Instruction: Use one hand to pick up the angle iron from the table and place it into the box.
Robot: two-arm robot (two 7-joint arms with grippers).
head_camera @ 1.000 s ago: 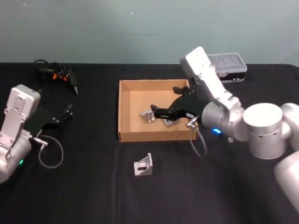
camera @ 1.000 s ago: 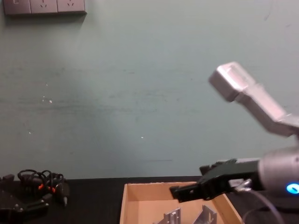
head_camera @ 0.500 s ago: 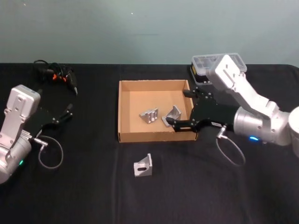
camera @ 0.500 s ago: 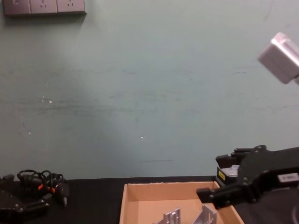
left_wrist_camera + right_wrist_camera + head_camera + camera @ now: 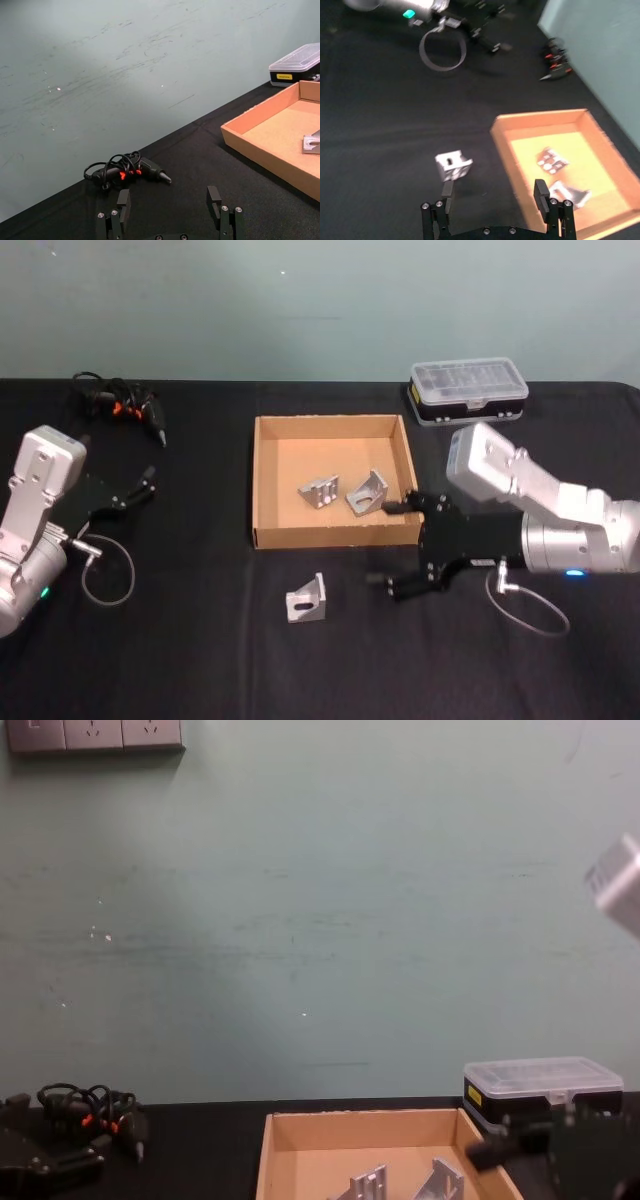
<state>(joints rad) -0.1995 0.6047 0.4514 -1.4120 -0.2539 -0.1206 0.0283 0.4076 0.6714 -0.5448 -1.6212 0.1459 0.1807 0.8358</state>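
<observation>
- table (image 5: 200, 660): matte black, with nothing on it to stop a part sliding. We expect a one-sided finger hit to shove the target instead of gripping it.
- box (image 5: 330, 534): sits at 12 o'clock of the target, front wall facing it. We rate that wall the main trap. Carry too low and the part or a finger clips the rim and drags the box.
- right gripper (image 5: 493, 194): spread wide, holding nothing, near 3 o'clock of the target in the head view. One finger is close to the box's front-right corner, and it could catch that corner on the sweep in.
- left gripper (image 5: 169, 200): also spread and empty, parked well out at 9 o'clock of the box. We see no hazard from it.
- angle iron (image 5: 306, 597): lies on the table near 6 o'clock of the box's front wall, apart from it. In the right wrist view it lines up with one finger, not the gap. We judge that closing from this line misses or tips it.
- two brackets (image 5: 320, 490): already inside the box, mid-floor. If we release on top of them, the new part may bounce or rest tilted.
</observation>
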